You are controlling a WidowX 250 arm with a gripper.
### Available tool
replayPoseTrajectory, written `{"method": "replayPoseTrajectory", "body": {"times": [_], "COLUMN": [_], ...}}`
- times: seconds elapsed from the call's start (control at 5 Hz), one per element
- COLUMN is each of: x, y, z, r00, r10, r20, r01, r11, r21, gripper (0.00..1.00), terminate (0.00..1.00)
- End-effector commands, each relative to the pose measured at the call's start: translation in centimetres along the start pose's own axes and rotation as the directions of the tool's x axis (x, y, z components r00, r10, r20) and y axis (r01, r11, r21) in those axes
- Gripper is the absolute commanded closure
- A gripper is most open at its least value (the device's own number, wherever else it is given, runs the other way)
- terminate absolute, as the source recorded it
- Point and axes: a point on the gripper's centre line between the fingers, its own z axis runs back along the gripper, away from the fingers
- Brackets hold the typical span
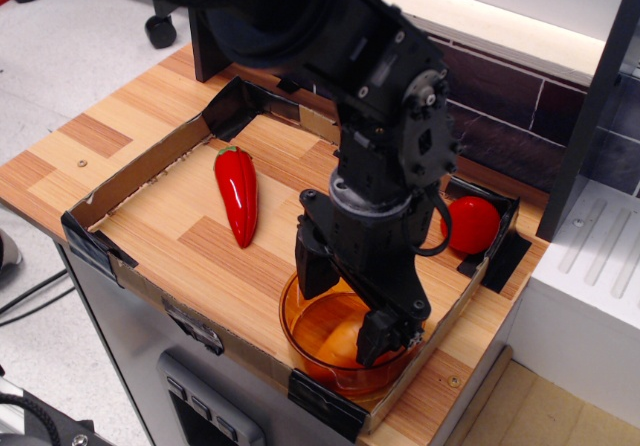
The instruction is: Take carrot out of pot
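Note:
The amber translucent pot (318, 368) stands at the front right corner of the cardboard tray. The orange carrot (338, 342) lies inside it, partly hidden by the arm. My black gripper (343, 318) is lowered into the pot from above. Its fingers are apart, with one finger (311, 266) at the pot's left rim and the other down inside at the right. The carrot shows between them. I cannot tell whether the fingers touch it.
A long glossy red pepper (237, 194) lies at the tray's left. A round red tomato (470, 224) sits at the back right corner. Low cardboard walls (140, 171) ring the tray. A dark tiled backsplash and a white rack stand behind and to the right.

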Motion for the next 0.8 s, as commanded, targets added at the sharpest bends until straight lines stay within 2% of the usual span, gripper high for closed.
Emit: {"method": "replayPoseTrajectory", "body": {"times": [0.0,0.4,0.6], "x": [-0.94,-0.74,-0.73], "y": [0.29,0.21,0.19], "z": [-0.05,-0.59,-1.02], "r00": [1.0,0.999,1.0], "r10": [0.005,0.02,0.019], "r20": [-0.021,-0.028,-0.019], "r01": [-0.005,-0.022,-0.02], "r11": [0.999,0.999,0.999], "r21": [-0.034,-0.044,-0.03], "gripper": [0.0,0.0,1.0], "terminate": [0.0,0.0,0.0]}}
